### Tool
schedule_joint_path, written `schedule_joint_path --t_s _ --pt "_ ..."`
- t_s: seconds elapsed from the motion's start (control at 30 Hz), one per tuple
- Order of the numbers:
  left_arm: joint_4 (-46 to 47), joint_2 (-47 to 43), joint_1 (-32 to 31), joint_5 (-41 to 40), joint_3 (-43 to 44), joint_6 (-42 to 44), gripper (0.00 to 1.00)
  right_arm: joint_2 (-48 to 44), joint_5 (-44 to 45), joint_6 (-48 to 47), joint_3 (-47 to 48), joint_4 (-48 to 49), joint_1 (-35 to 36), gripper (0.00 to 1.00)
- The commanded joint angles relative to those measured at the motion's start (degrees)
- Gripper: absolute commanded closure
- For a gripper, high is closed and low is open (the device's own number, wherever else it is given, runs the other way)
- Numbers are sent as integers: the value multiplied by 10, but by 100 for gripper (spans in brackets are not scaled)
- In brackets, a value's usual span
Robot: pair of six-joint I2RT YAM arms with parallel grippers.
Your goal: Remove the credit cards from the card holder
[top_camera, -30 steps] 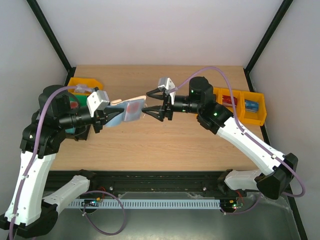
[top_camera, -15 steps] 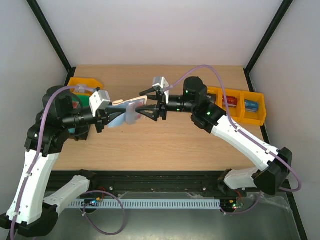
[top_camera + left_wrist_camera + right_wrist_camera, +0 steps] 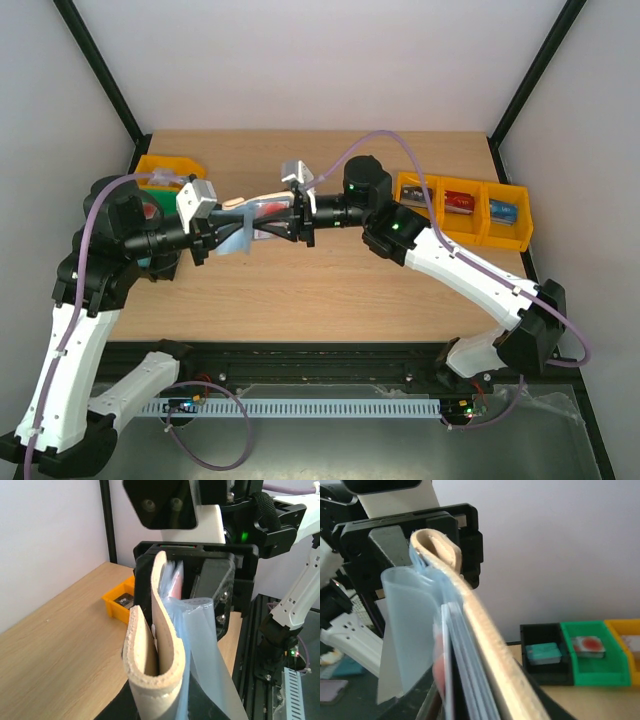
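My left gripper (image 3: 226,238) is shut on the fold of the card holder (image 3: 262,214) and holds it above the table, open end towards the right arm. In the left wrist view the card holder (image 3: 150,660) is beige, with a pale blue clear flap (image 3: 200,645) and a red credit card (image 3: 173,586) between its leaves. My right gripper (image 3: 292,221) is open, its fingers on either side of the holder's open end. In the right wrist view the holder's beige edge (image 3: 485,630) and blue card layers (image 3: 465,680) fill the gap between the fingers.
Yellow bins (image 3: 462,206) with small items stand at the right of the table. Another yellow bin (image 3: 166,168) is at the back left. A black bin (image 3: 545,652) and a green bin (image 3: 590,650) lie behind the left arm.
My right gripper has moved left, from a gap away to around the holder's open end. The left gripper keeps its hold and has hardly moved.
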Motion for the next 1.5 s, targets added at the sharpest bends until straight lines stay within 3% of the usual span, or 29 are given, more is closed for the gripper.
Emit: schedule_joint_path --t_s 0.0,0.1,0.13,0.27,0.33,0.53,0.77,0.9,1.07,1.27,1.47 --pt "36 -12 4 14 -21 -22 98 -1 -14 25 22 45 3 79" --pt "54 -17 7 -12 -35 -40 97 -2 -10 29 25 37 3 97" --pt "57 -19 8 -20 -39 -43 93 -3 1 27 27 27 3 98" --pt "70 -27 23 -33 -51 -54 46 -11 47 6 25 -16 3 98" --pt "71 -35 36 -30 -59 -57 30 -12 74 -3 25 -36 2 98" --pt "107 -89 66 -53 -128 -82 2 28 145 3 83 -126 2 98" --pt "192 -177 79 -182 -249 -174 1 79 248 68 128 -176 4 98" --pt "242 -223 87 -200 -313 -242 1 102 321 104 156 -206 10 98" --pt "289 -266 91 -203 -367 -319 1 185 469 141 277 -343 34 98" --pt "275 -284 91 -226 -384 -315 1 312 631 143 474 -524 90 98" --pt "284 -273 90 -217 -402 -315 1 326 611 130 505 -541 113 98"
